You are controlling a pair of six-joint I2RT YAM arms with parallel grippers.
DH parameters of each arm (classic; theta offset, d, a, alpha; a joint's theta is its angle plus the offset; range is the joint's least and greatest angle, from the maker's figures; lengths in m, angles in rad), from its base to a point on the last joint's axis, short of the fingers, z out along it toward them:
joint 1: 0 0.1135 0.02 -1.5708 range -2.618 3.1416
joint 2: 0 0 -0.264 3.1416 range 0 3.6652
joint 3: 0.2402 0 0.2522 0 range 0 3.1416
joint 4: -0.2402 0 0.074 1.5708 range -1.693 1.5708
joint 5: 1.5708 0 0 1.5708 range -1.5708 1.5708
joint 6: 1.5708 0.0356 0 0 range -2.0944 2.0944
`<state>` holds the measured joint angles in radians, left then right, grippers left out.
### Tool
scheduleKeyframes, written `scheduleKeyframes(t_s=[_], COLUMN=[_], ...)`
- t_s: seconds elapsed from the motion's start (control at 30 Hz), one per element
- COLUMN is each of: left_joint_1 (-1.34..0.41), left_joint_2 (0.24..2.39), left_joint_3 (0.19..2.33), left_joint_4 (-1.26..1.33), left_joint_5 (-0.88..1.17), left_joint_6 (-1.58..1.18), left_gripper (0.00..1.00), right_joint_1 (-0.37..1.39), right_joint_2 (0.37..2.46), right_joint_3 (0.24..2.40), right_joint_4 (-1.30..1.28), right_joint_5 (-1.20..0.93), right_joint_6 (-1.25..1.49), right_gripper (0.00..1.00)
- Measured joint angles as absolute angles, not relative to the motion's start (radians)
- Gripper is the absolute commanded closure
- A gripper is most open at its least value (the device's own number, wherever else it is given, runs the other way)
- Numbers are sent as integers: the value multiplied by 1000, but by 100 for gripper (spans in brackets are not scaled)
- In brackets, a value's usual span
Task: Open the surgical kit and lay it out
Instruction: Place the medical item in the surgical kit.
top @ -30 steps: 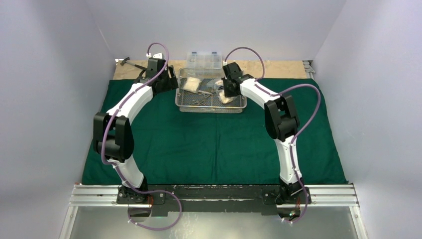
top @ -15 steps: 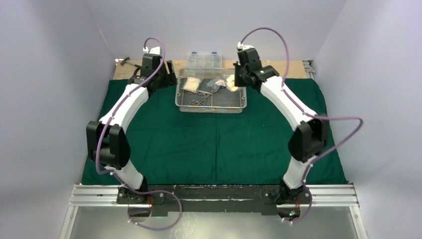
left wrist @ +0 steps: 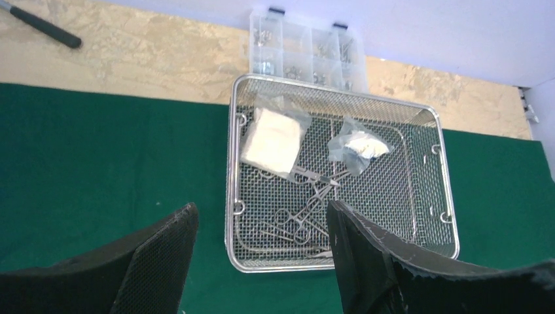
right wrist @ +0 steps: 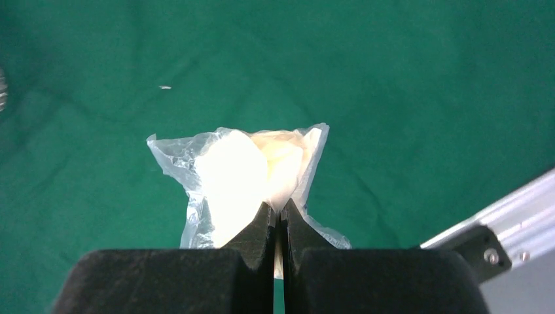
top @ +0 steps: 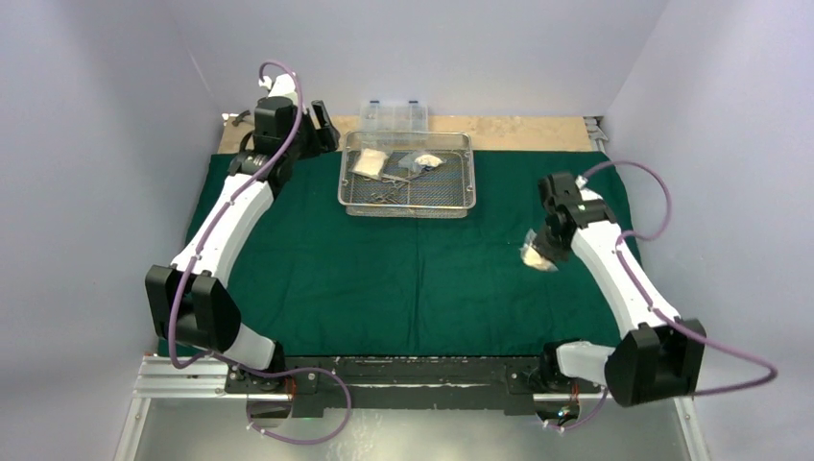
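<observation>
Kit partly laid: cloth (top: 384, 279) spread on desk; one gauze packet (right wrist: 242, 176) pinched in right gripper (right wrist: 277, 212) jaws over cloth's right side; two packets (left wrist: 273, 140), instruments (left wrist: 304, 212) lie in far tray (left wrist: 230, 196); left gripper (left wrist: 262, 222) jaws wide, empty.

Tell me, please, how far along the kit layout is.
Done: the green cloth lies spread flat, the mesh tray uncovered on it. In hand: the right pincer is shut on one gauze packet over the cloth. To do: two gauze packets and the instruments lie in the tray; the left pincer hovers open near it.
</observation>
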<state>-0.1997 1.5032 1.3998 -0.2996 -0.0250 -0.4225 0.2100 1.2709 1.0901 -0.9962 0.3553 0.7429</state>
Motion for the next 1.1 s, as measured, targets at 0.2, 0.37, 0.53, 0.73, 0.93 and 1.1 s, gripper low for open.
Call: scheduleKeyframes(t_s=[0.2,0.37,0.53,0.73,0.93,1.1], left_joint_1=[-200,-200,-200,-200,-200,-200], left_joint_2=[1504,1503,1503,1502,1501,1501], left_joint_3=[1364,1354,1339,1327,1327,1335], left_joint_4=[-313,-316,-323,-332,-334,-353], left_joint_5=[-25,-27,-31,-49,-82,-108], left_joint_6=[-425,-426,-427,-427,-425,-422], left_gripper=[29,29,29,29,28,25], right_joint_1=[89,0,-136,-213,-218,-218], right_joint_2=[1165,1163,1155,1159,1170,1147], right_joint_3=[958,875,753,662,657,730], right_joint_4=[-1052,-1047,-1008,-946,-932,-958], right_joint_5=[383,402,394,366,365,373], right_joint_6=[923,1008,1060,1114,1137,1140], right_gripper=[100,100,100,45,28,28])
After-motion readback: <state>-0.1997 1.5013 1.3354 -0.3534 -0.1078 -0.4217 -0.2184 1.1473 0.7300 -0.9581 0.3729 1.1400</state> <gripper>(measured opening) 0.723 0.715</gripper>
